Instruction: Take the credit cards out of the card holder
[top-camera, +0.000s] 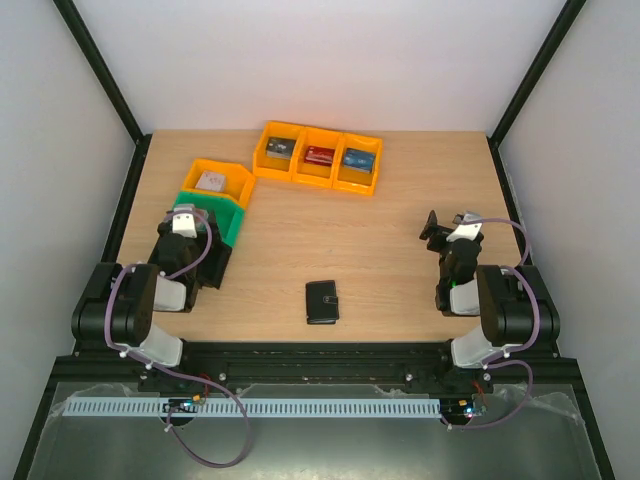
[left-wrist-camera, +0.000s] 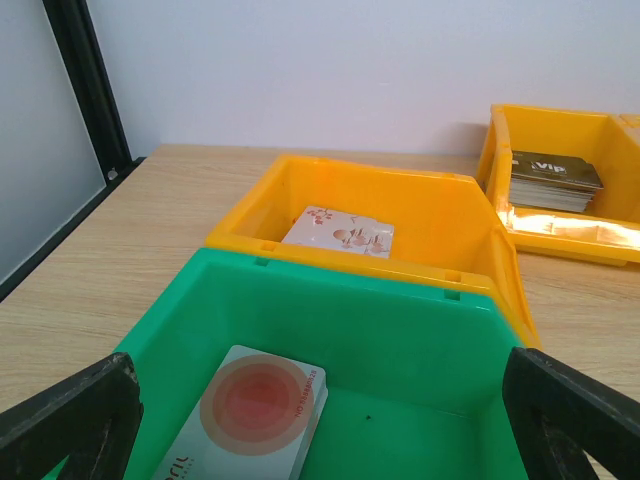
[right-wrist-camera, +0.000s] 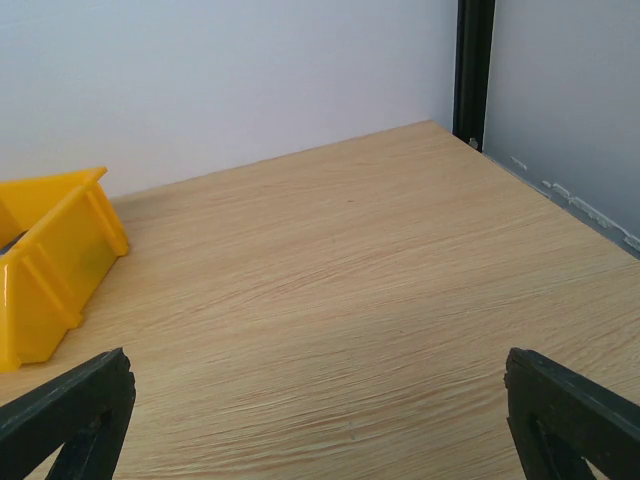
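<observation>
The black card holder (top-camera: 322, 301) lies closed on the table near the front edge, between the two arms, its snap tab fastened. No credit cards show outside it or in it. My left gripper (top-camera: 186, 216) is open and empty over the green bin (top-camera: 228, 217), far left of the holder. In the left wrist view its fingers (left-wrist-camera: 70, 415) stand wide apart above the green bin (left-wrist-camera: 420, 330). My right gripper (top-camera: 447, 228) is open and empty at the right, above bare table. Its fingers (right-wrist-camera: 570, 410) show wide apart in the right wrist view.
A yellow bin (top-camera: 222, 177) holding a pale card stack sits behind the green bin. Three joined yellow bins (top-camera: 319, 171) at the back hold card stacks. A black bin (top-camera: 214, 264) sits under my left arm. The green bin holds a white card stack with a red circle (left-wrist-camera: 252, 415).
</observation>
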